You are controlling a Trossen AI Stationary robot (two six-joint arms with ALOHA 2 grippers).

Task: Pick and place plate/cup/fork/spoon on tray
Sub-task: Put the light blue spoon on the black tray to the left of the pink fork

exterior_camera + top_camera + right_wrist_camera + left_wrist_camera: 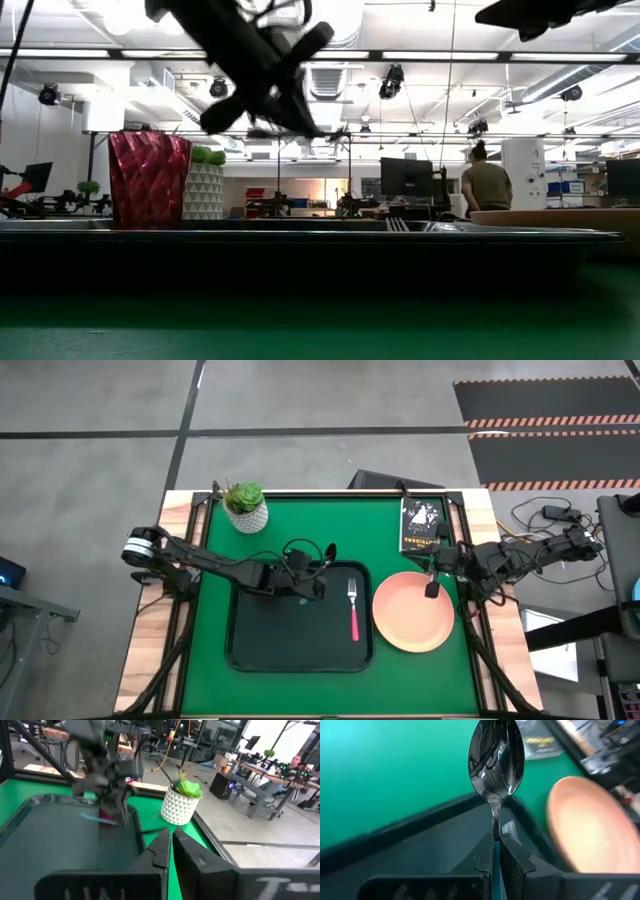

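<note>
- The left gripper (325, 565) hangs over the far part of the tray (262, 645), near its far right corner, its arm reaching in from the table's left edge.
- Its fingers (482, 862) are pinched on the spoon (496, 762): the left wrist view shows the thin stem clamped between the two pads, the silver bowl standing out beyond them and a sliver of teal handle in the slot.
- In the right wrist view the teal handle (92, 816) sticks out sideways from that gripper above the tray floor; blur makes it hard to say how high it sits.
- The fork (352, 607) lies inside the tray along its right side, tines toward the far edge, pink handle toward the near edge.
- The plate (405, 622) rests on the green mat just right of the tray, outside its rim.
- The right gripper (432, 588) is over the plate's far edge, its fingers (159, 851) pressed together with nothing between them.
- The cup (148, 178) shows in the low view at the left, beside the white plant pot (203, 190); whether it stands in the tray I cannot tell.
- A black book (421, 525) lies at the mat's far right corner, and the plant pot at the far left.
- A person (486, 182) stands far back in the room.
</note>
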